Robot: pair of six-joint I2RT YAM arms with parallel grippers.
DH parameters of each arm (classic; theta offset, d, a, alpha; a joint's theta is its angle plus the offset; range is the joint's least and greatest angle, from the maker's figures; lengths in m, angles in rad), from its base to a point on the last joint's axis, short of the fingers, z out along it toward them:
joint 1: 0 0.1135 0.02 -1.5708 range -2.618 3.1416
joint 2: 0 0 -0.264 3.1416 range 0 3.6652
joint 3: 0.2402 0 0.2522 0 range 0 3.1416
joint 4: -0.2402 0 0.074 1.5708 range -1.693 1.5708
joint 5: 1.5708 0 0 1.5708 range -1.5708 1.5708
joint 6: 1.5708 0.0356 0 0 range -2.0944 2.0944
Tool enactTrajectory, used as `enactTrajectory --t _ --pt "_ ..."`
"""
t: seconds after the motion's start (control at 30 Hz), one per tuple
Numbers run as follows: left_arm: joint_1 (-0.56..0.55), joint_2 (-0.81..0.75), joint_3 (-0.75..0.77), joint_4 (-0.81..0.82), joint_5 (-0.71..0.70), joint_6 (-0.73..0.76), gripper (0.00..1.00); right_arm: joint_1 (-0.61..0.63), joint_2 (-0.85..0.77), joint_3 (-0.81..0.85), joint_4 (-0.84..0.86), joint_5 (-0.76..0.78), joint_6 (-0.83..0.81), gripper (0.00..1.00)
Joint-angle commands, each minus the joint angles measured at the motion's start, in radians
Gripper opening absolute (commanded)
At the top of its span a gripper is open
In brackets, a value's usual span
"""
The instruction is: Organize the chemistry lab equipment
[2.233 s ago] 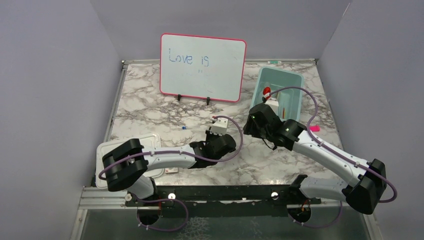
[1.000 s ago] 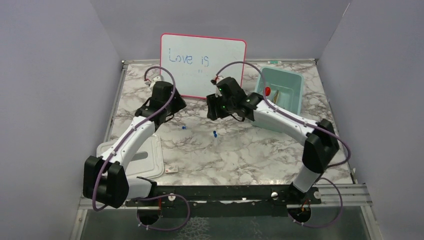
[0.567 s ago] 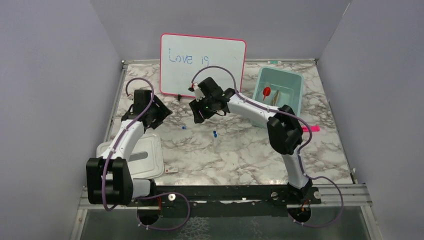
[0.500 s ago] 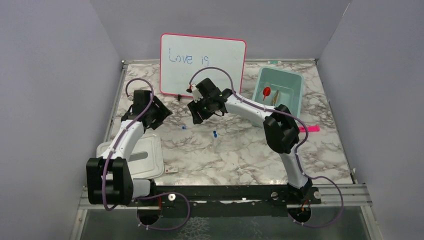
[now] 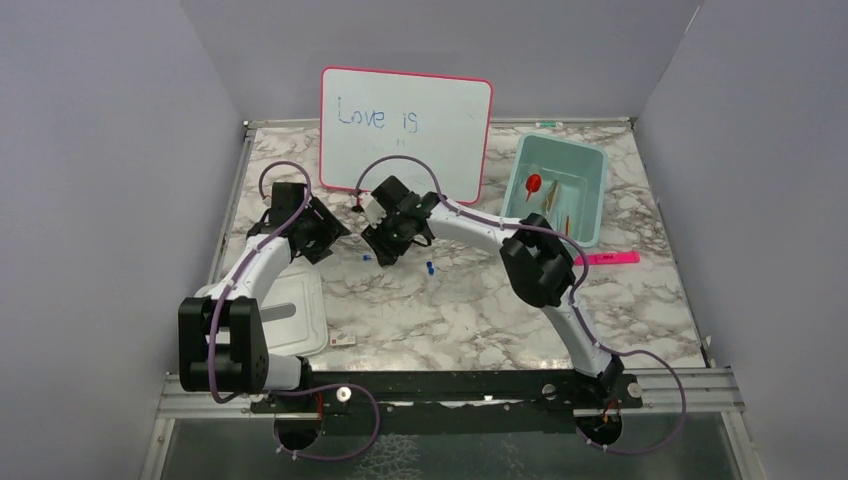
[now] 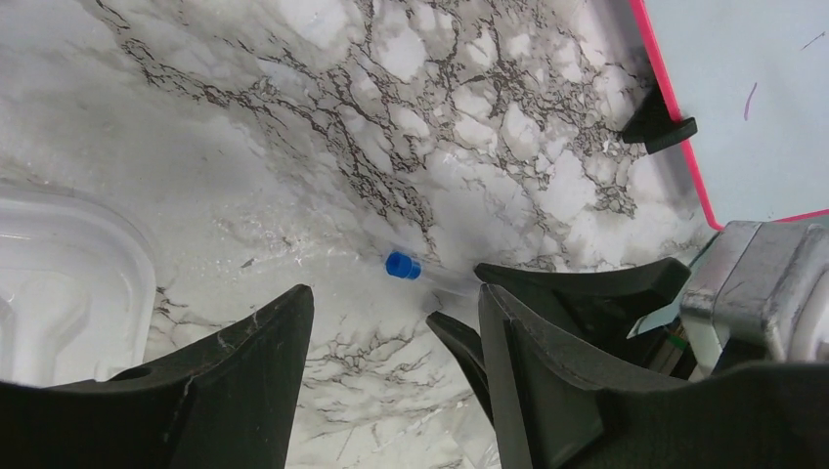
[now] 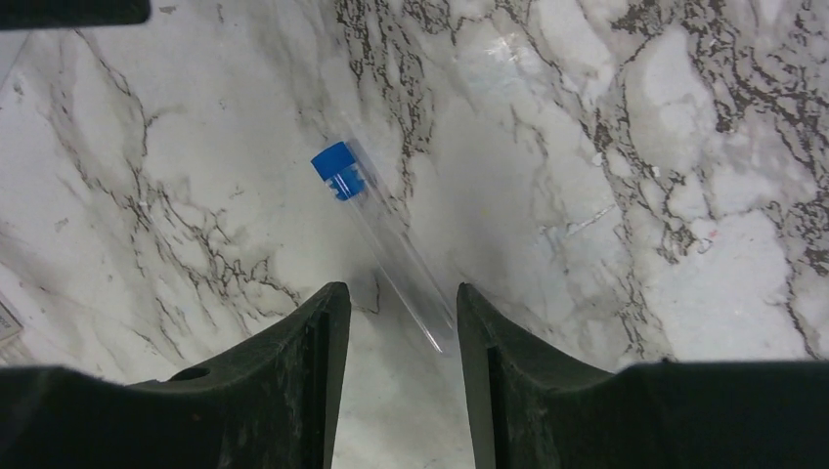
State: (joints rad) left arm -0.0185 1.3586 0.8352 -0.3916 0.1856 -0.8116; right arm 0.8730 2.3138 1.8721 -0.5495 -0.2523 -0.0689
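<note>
A blue-capped tube lies flat on the marble between my two grippers. In the right wrist view its blue cap points away, and the clear end of the tube lies between my open right gripper fingers, close to the right one. My right gripper hangs just right of it. My left gripper stands open just left of the tube, with nothing between its fingers. A second blue-capped tube lies further right. The teal bin holds a red-tipped item and some tools.
The pink-framed whiteboard stands upright behind both grippers, its black foot near the left one. A white plastic tray lies at the near left. A pink marker lies right of the bin's near corner. A small card rests near the front edge.
My right gripper has swung left from beside the bin, come down over the blue-capped tube and narrowed its jaws. My left gripper has moved far left, from right of the tube to left of it, and opened.
</note>
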Motion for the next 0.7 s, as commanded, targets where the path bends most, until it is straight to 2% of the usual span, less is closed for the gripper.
enactTrajectory --t 0.0,0.17,0.33,0.47,0.67 --pt "0.009 0.004 0.009 0.022 0.037 -0.020 0.65 0.012 0.040 0.026 -0.021 0.054 -0.049 0.45" --pt "0.009 0.001 -0.007 0.023 0.034 -0.021 0.65 0.016 0.030 0.000 -0.010 0.070 -0.074 0.29" --pt "0.009 0.004 -0.026 0.024 0.046 -0.034 0.65 0.019 0.002 -0.045 0.024 0.077 -0.066 0.19" --pt "0.034 0.015 -0.032 0.043 0.094 -0.040 0.65 0.020 -0.063 -0.111 0.097 0.075 -0.046 0.15" --pt "0.032 0.066 -0.018 0.133 0.316 0.020 0.84 0.019 -0.246 -0.318 0.330 0.054 -0.018 0.14"
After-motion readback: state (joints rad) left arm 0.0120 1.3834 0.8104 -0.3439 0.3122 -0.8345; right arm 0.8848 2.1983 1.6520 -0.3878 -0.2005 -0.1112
